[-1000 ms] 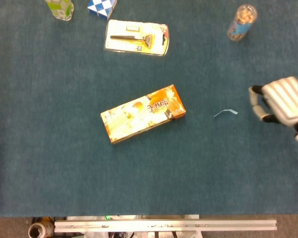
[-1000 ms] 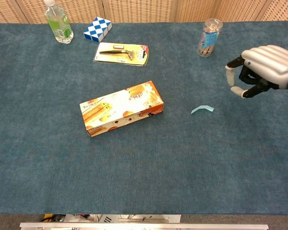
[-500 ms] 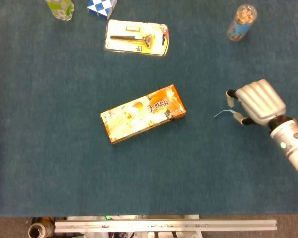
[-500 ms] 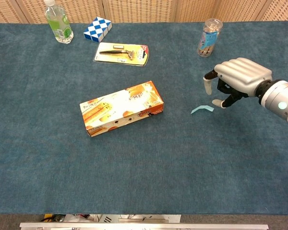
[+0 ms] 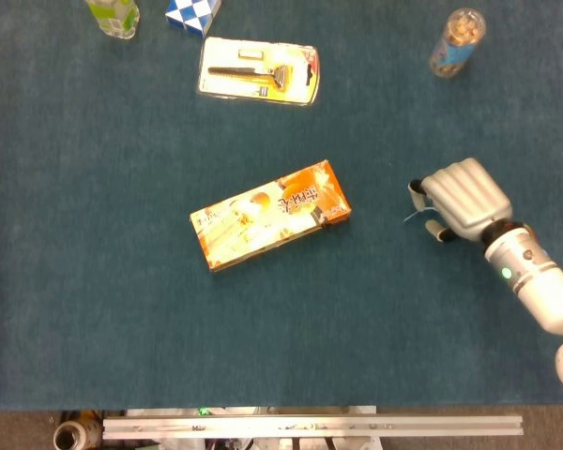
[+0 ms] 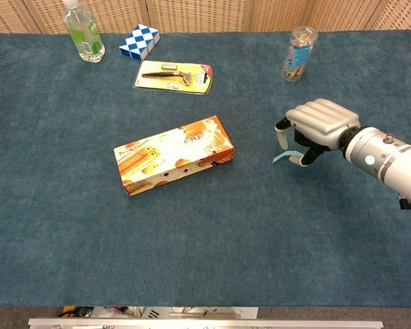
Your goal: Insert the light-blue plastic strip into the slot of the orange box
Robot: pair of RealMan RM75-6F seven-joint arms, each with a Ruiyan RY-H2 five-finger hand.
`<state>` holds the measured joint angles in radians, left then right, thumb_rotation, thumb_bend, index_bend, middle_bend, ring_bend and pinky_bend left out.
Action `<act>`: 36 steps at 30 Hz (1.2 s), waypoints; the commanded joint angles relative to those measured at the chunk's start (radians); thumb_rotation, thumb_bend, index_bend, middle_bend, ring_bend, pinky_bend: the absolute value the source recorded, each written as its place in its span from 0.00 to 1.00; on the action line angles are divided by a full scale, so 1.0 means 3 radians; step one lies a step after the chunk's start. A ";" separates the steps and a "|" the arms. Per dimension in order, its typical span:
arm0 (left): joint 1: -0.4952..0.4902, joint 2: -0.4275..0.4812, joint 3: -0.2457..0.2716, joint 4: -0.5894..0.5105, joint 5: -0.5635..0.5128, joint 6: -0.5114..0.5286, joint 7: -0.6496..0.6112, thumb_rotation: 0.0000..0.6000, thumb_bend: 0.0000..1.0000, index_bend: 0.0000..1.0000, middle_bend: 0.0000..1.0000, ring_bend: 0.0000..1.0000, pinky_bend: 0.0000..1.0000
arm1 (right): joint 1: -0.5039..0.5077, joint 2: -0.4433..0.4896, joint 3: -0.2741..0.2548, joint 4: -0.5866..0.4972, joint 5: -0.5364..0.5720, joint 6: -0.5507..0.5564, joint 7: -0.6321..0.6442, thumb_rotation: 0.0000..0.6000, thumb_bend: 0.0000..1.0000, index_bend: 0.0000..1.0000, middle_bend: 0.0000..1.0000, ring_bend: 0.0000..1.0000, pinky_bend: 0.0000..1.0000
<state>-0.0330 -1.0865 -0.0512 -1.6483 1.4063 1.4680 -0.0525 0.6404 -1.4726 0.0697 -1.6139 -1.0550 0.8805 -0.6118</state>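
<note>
Head view first: my right hand (image 5: 460, 200) is down over the light-blue plastic strip (image 5: 411, 217), palm facing the bench (image 5: 94, 309), and all I can see of the strip is a thin sliver poking out at the left edge of my fingers (image 5: 418, 191). The fingers are curled downward around it, but from up here I honestly can't tell if they're pinching it or just sitting over it. The orange box (image 5: 268, 214) lies flat on the blue bench well to the left of my hand, turned at a slant, nothing touching it. Further back there's a razor pack (image 5: 258, 71), a clear jar (image 5: 456, 41) off to the right, and a green bottle (image 5: 113, 16) and a blue-white cube (image 5: 191, 12) cut off at the top edge. My left hand doesn't show.

Chest view: same right hand (image 6: 316, 127), and here the strip (image 6: 282, 157) is a bit clearer, lying on the bench just below my curled fingers (image 6: 281, 136) with its right end tucked under them. One fingertip looks to be right at the strip, but whether it's gripped I still can't tell. The box (image 6: 172, 163) sits apart to the left, long side slanted. Razor pack (image 6: 173, 75), jar (image 6: 298, 53), bottle (image 6: 83, 31) and cube (image 6: 139, 41) are along the far side
</note>
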 commanded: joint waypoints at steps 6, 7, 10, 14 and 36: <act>0.0005 -0.0002 -0.0002 0.0021 -0.0008 0.0000 -0.0025 1.00 0.35 0.08 0.27 0.29 0.30 | 0.0097 -0.0137 -0.0051 0.0162 0.0118 -0.0026 -0.0095 1.00 0.25 0.53 1.00 1.00 1.00; 0.0006 -0.0003 -0.0001 0.0024 -0.0009 -0.0002 -0.0026 1.00 0.35 0.08 0.27 0.29 0.30 | 0.0107 -0.0150 -0.0052 0.0176 0.0129 -0.0028 -0.0096 1.00 0.25 0.53 1.00 1.00 1.00; 0.0006 -0.0007 0.0001 0.0036 -0.0012 -0.0008 -0.0033 1.00 0.35 0.08 0.27 0.29 0.30 | 0.0143 -0.0195 -0.0048 0.0227 0.0163 -0.0037 -0.0089 1.00 0.26 0.53 1.00 1.00 1.00; 0.0007 -0.0008 -0.0004 0.0044 -0.0019 -0.0007 -0.0039 1.00 0.35 0.08 0.27 0.29 0.30 | 0.0184 -0.0237 -0.0048 0.0274 0.0207 -0.0051 -0.0091 1.00 0.26 0.53 1.00 1.00 1.00; 0.0017 -0.0027 -0.0009 0.0102 -0.0048 -0.0025 -0.0081 1.00 0.35 0.08 0.27 0.29 0.30 | 0.0336 -0.0394 -0.0120 0.0438 0.0446 -0.0056 -0.0172 1.00 0.35 0.53 1.00 1.00 1.00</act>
<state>-0.0280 -1.0944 -0.0538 -1.6177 1.3918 1.4604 -0.0767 0.7411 -1.5906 0.0340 -1.4828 -0.9213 0.8636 -0.6634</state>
